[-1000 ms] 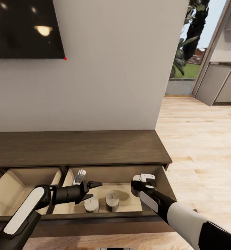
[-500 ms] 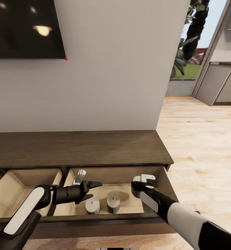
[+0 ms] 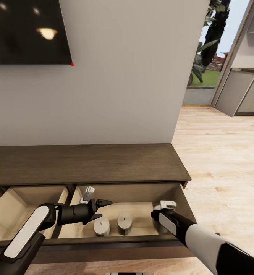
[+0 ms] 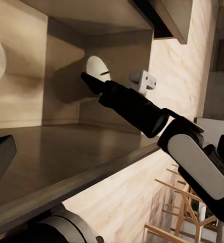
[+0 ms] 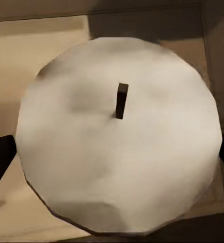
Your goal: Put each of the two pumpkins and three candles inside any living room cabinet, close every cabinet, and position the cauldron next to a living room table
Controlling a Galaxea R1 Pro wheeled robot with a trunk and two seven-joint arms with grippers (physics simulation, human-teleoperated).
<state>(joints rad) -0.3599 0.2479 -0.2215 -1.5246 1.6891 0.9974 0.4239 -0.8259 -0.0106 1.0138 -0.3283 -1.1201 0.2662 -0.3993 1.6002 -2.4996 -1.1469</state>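
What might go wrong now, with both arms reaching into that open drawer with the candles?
The right pincer is low in the drawer by its right wall with a candle between its fingers; dropped carelessly, it might tip or roll. The left pincer hovers just above two standing candles and could knock them. Both drawers are open, so closing with arms inside would jam.

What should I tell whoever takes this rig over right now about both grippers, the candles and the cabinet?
Right gripper: down in the right-hand drawer of the cabinet, a candle between its fingers; the right wrist view puts that candle just above the drawer floor. Grip or release cannot be told.
Left gripper: open, empty, over the same drawer.
Two other candles stand upright on that drawer's floor.
The left-hand drawer is open too.
Left: let go of the third candle, stow both pumpkins, shut every drawer, put the cauldron beside the table.
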